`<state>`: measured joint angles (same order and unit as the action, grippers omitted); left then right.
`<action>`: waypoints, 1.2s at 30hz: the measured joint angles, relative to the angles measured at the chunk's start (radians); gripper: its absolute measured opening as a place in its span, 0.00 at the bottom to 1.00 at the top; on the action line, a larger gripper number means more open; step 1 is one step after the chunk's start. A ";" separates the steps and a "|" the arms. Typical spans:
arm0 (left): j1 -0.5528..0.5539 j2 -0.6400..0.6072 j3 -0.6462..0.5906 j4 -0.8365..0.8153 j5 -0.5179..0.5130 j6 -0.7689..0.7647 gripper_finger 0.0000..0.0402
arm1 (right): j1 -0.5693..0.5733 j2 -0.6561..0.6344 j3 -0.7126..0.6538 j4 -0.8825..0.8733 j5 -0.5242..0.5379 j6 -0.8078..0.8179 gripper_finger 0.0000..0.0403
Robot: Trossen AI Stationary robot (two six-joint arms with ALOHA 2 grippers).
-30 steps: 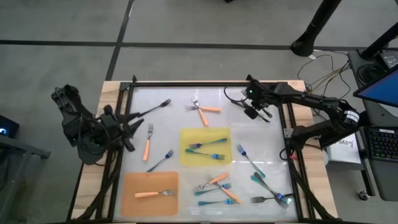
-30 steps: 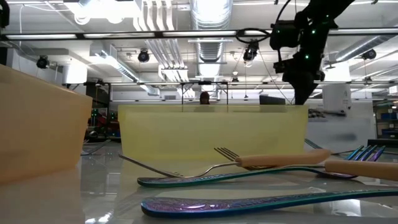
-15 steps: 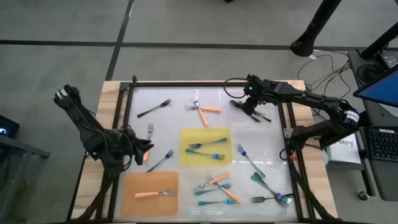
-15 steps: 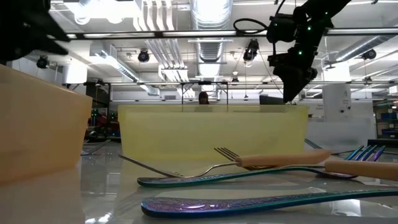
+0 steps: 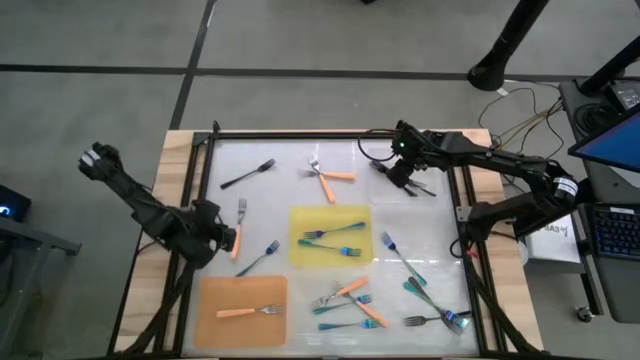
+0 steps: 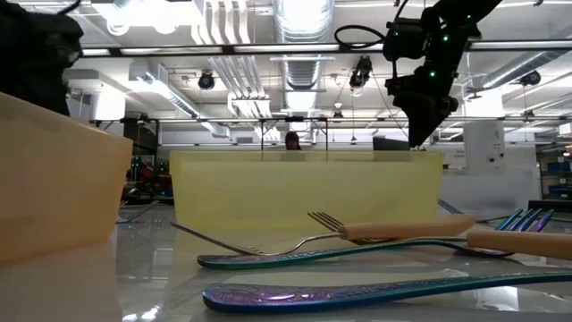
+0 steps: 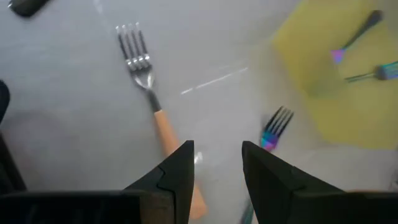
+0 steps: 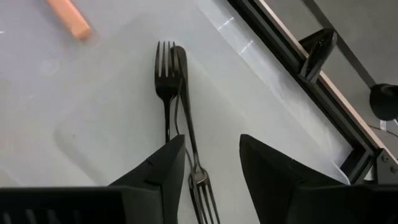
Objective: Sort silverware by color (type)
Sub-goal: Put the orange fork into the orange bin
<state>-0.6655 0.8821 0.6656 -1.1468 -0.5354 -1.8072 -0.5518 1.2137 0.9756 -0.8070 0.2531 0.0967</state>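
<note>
Forks [image 5: 331,238] on centre mat [image 5: 361,255]

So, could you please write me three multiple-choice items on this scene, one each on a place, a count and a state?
1. Where do the two dark forks lie?
A. On the yellow mat
B. On the white surface below the right gripper
C. On the orange mat

2. How many forks lie on the orange mat?
A. One
B. Three
C. None

3. What is the left gripper doing?
A. Carrying a teal fork
B. Parked off the table
C. Empty, jaws apart, over an orange-handled fork

Answers: 1 B, the right wrist view shows them side by side there. 2 A, the high view shows one orange-handled fork. 3 C, nothing sits between its jaws.
</note>
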 joint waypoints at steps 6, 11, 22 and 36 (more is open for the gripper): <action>0.176 0.023 0.001 0.019 0.132 0.135 0.29 | 0.000 0.000 0.000 0.000 0.000 0.000 0.36; 0.306 0.075 0.000 0.030 0.234 0.270 0.29 | 0.000 0.000 0.000 0.000 0.000 -0.001 0.36; 0.354 0.194 -0.001 0.064 0.245 0.396 0.29 | 0.000 0.000 0.000 0.000 0.000 -0.002 0.35; 0.355 0.358 -0.051 0.226 0.293 0.412 0.29 | 0.000 0.000 0.000 0.000 0.000 -0.001 0.36</action>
<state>-0.3107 1.2400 0.6145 -0.9212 -0.2428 -1.3949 -0.5518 1.2137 0.9752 -0.8074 0.2531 0.0961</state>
